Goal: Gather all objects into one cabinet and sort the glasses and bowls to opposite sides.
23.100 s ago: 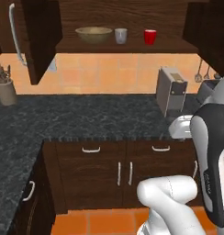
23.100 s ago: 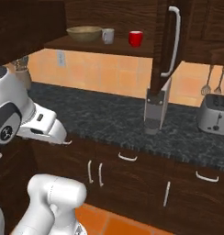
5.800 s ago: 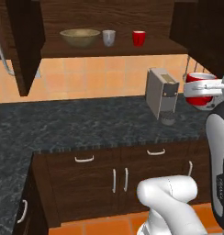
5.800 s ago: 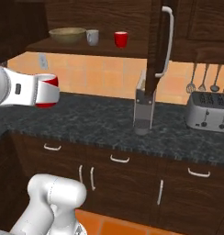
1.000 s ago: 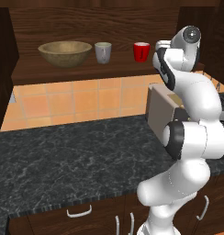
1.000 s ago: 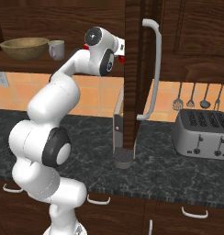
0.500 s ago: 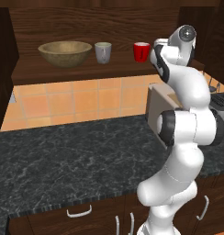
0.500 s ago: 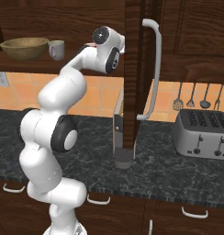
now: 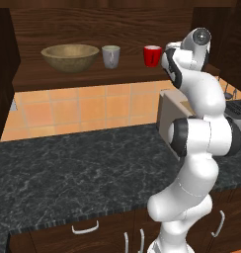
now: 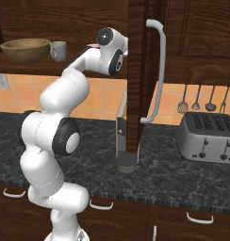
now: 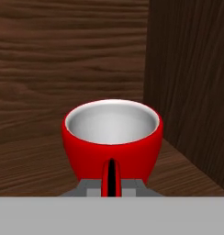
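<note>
Open wall cabinet (image 9: 93, 29) with, in a row on its shelf, the tan bowl (image 9: 70, 57), the grey cup (image 9: 111, 56) and a small red cup (image 9: 152, 55), the arm reaching in just beside the last. In the hand view, a red cup (image 11: 112, 137), white inside, stands upright on the shelf near the cabinet's side wall, its handle facing the camera. Whether the fingers are open or closed cannot be told; the toaster (image 10: 209, 137) sits on the dark tabletop (image 9: 68, 178).
</note>
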Tool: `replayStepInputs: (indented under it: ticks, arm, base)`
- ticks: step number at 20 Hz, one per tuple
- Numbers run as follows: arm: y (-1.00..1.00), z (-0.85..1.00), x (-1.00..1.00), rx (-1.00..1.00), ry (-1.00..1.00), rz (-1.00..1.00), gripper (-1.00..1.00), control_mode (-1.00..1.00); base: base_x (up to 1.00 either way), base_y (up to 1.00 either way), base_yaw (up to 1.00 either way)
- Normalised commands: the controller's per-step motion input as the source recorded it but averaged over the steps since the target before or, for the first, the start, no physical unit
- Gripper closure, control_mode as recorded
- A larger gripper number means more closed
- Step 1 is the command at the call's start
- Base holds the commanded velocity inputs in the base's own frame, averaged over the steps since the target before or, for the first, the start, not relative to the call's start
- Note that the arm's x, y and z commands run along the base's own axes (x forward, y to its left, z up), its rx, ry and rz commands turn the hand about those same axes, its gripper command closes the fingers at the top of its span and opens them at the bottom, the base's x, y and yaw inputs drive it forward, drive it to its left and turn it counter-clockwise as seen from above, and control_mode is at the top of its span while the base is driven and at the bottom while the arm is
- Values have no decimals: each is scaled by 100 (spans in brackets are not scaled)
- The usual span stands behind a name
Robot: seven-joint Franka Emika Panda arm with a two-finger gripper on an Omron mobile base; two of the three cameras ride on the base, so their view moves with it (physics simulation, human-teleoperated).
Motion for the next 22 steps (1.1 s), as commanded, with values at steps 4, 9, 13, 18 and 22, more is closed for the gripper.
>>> replayStepInputs:
  ticks: [4,9,13,18,22]
  arm:
    - [0,-19,0,0,0,0,100,-100]
    - [0,-1,0,0,0,0,-100,-100]
    - [0,0,0,0,0,0,-100,-100]
    - [0,0,0,0,0,0,-100,-100]
    - [0,0,-48,0,0,0,-100,-100]
  base:
    - [0,0,0]
    - [0,0,0]
    - [0,0,0]
    - [0,0,0]
    - [0,0,0]
